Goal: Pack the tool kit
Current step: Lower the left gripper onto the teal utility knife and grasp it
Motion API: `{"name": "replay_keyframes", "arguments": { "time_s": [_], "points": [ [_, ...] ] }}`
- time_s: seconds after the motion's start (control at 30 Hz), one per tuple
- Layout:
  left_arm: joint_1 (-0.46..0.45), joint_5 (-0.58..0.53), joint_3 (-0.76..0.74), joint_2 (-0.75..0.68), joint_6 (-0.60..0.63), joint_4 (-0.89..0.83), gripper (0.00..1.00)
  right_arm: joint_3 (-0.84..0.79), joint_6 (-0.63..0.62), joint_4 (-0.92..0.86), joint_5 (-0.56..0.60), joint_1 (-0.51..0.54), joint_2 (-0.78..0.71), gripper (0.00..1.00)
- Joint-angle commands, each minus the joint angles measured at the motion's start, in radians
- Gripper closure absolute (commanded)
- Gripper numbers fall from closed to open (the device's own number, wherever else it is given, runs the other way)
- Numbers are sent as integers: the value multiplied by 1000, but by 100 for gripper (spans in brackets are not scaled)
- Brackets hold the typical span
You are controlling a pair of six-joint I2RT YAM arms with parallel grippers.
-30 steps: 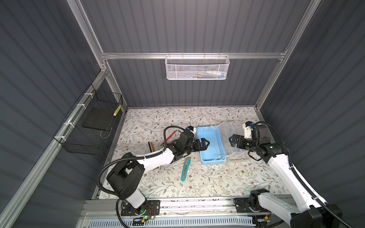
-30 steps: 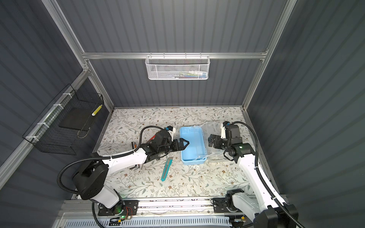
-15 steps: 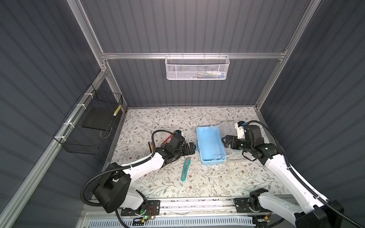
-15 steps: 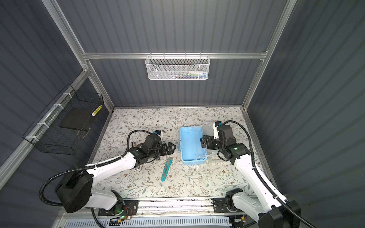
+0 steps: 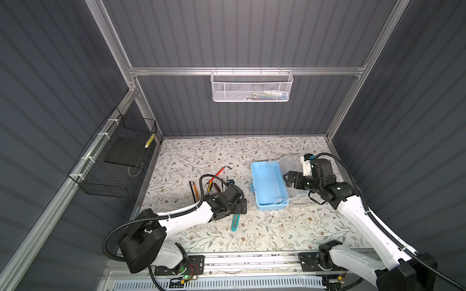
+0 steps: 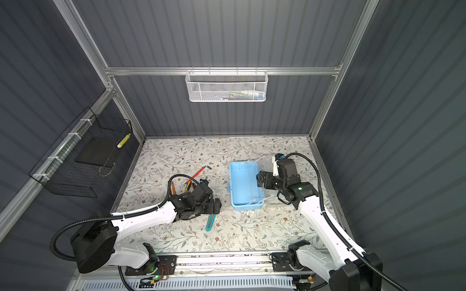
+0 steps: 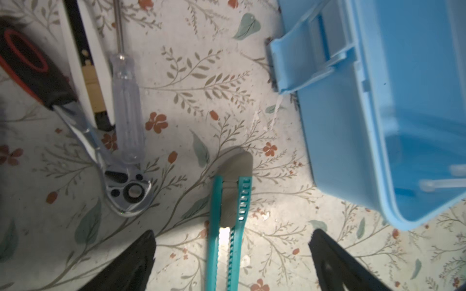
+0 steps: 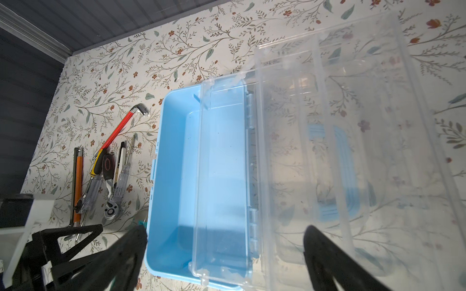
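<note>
My left gripper [image 7: 232,235] hangs released over the teal knife [image 7: 228,201]; I should drop squarely, pinch mid-handle, then carry toward two o'clock into the tool kit [image 5: 267,186].

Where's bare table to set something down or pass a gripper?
Free: the back strip between rear wall and tool kit; the front strip between teal knife and front rail. Crowded: the tool cluster left of the kit; the clear lid lies opened out on its right.
</note>
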Motion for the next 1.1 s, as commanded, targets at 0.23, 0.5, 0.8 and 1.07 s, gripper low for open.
{"name": "replay_keyframes", "arguments": {
  "time_s": [0.23, 0.5, 0.8, 1.07],
  "points": [
    [-83, -36, 5, 92, -26, -75, 13, -5, -11, -1, 28, -2, -5, 1],
    [-93, -25, -7, 129, -34, -78, 25, -17, -8, 6, 24, -14, -10, 1],
    [-93, 9, -25, 160, -40, -35, 50, -20, -5, 1, 25, -22, -16, 1],
    [-94, 3, -64, 103, -51, -8, 68, -23, -4, 11, 6, -22, -22, 1]
  ]
}}
